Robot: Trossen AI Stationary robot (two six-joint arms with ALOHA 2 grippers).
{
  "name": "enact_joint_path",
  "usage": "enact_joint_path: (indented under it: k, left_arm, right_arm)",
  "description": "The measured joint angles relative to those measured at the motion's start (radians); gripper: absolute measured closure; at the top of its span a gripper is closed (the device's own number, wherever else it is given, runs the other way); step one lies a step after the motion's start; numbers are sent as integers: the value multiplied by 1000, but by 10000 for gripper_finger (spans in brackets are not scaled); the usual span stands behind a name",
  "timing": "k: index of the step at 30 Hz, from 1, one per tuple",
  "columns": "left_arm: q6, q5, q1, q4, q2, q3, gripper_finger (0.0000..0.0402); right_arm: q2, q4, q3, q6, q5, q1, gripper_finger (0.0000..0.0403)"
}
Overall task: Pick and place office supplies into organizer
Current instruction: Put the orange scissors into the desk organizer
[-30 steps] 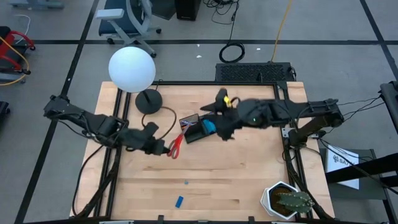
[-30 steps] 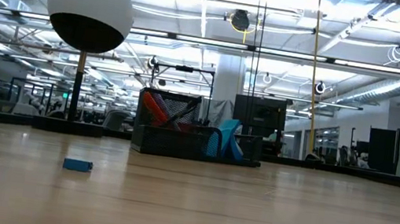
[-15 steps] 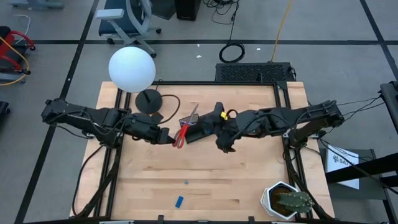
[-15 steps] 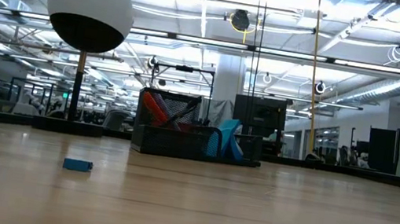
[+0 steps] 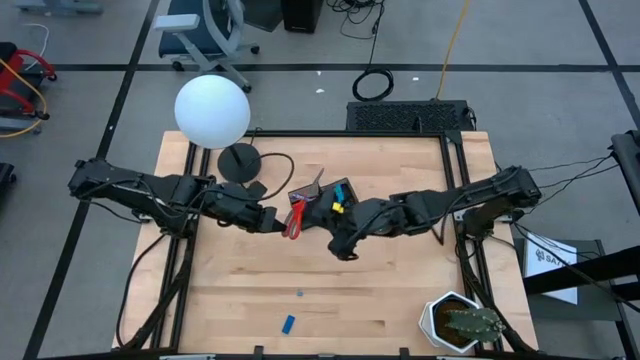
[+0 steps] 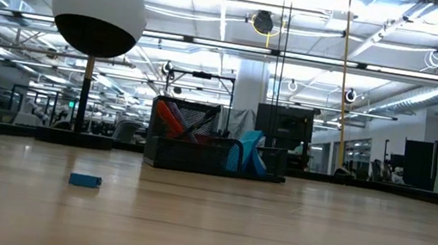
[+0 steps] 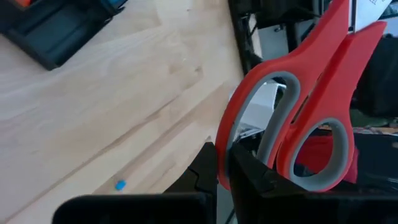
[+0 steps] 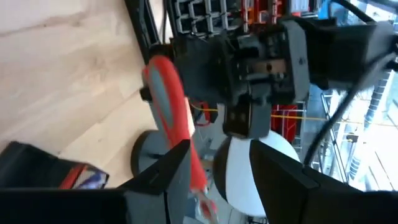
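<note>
My left gripper [image 5: 275, 218] is shut on the red-handled scissors [image 5: 296, 212], just left of the black organizer [image 5: 318, 212]. The scissors' blades point toward the far edge beside it. The left wrist view shows the red handles with grey loops [image 7: 292, 124] filling the view above my left gripper [image 7: 225, 163]. A blue notepad [image 5: 340, 193] and a small orange item sit in the organizer. My right gripper [image 5: 340, 245] hangs open at the organizer's near side and holds nothing; its wrist view looks past my right gripper [image 8: 217, 162] at the scissors [image 8: 168, 106]. A blue eraser [image 5: 288, 323] lies flat near the near edge. My left gripper pinches the scissors by the outer rim of one handle loop [image 7: 225, 146], between its two fingers. The fingers come about level from the table's left. The scissors are lifted clear of the table, handles at the fingers, blades pointing away toward the far edge.
A lamp with a white globe [image 5: 212, 110] and round black base [image 5: 240, 162] stands far left, with its cord beside the organizer. A potted cactus [image 5: 460, 322] sits in the near right corner. A tiny blue bit [image 5: 299, 294] lies on the bare wood toward the near edge.
My left gripper has carried the scissors toward the far edge and right, up to the organizer's left side, and their blades have swung toward the far edge. My right gripper has moved down, toward the near edge and slightly left, and now covers the organizer's middle and near part.
</note>
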Motion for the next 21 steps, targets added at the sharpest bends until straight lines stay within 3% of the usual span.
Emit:
enact_joint_path:
  k: [8, 21]
  left_arm:
    - [-1, 26, -5, 41, 23, 0, 382]
    - [4, 24, -10, 54, 24, 0, 382]
  right_arm:
    - [56, 0, -1, -18, -17, -14, 248]
    - [56, 4, -1, 32, -166, -70, 249]
